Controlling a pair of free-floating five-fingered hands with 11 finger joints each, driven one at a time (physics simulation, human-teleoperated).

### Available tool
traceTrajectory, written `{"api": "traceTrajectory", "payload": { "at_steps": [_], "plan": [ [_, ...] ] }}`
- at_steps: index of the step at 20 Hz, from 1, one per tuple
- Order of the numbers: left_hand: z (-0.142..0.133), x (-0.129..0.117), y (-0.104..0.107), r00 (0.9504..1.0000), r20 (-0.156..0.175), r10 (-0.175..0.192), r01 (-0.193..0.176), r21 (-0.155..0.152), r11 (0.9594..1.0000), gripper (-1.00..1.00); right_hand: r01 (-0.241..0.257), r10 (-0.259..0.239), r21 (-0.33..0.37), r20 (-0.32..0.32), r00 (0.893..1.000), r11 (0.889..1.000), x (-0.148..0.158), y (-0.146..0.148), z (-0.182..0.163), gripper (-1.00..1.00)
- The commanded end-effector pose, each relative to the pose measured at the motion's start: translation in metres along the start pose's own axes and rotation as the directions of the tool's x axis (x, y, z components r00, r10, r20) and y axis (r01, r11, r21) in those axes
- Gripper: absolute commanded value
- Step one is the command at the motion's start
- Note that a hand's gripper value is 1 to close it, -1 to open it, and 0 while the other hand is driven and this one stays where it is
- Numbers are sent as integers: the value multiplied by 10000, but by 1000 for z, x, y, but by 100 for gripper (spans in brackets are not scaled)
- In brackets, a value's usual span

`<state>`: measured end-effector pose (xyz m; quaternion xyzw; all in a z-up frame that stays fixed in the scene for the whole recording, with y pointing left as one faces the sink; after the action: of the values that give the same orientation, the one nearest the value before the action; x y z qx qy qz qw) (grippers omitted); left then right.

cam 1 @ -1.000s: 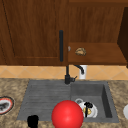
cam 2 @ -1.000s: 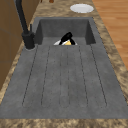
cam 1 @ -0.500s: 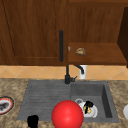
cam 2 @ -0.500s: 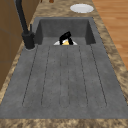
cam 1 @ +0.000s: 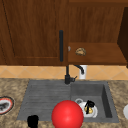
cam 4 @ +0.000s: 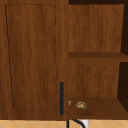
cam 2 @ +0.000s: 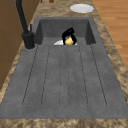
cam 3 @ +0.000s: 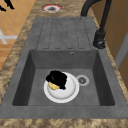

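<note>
My right hand (cam 1: 89, 104) is down in the sink basin (cam 1: 106, 100), its fingers curled over a small yellow object (cam 1: 87, 109) that lies on a white plate (cam 1: 94, 113). From the right side the same hand (cam 3: 57, 78) covers the top of the yellow object (cam 3: 52, 86) on the plate (cam 3: 67, 91). From the left side this hand (cam 2: 68, 34) sits above the yellow object (cam 2: 69, 41). My left hand (cam 1: 33, 121) hangs at the sink's front left corner.
A red ball (cam 1: 67, 114) stands before the sink's front edge. The black faucet (cam 1: 67, 75) rises behind the basin beside a white wall panel. A red-rimmed plate (cam 1: 5, 105) lies left, a white plate (cam 2: 81, 8) right. A brownish item (cam 1: 80, 51) sits on the open shelf.
</note>
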<state>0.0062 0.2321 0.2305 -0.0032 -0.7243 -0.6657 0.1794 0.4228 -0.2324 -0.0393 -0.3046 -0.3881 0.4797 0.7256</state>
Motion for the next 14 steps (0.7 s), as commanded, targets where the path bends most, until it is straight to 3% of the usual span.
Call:
{"api": "traceTrajectory", "payload": {
  "at_steps": [1, 14],
  "plan": [
    [0, 0, 0, 10000, 0, 0, 0, 0, 10000, 0, -322, 319, -363, -86, 9995, 9988, 4, -21, 25, 100],
    [0, 0, 0, 10000, 0, 0, 0, 0, 10000, 0, -763, 751, -1054, -151, 9971, 9915, -17, -78, 105, 100]
  ]
}}
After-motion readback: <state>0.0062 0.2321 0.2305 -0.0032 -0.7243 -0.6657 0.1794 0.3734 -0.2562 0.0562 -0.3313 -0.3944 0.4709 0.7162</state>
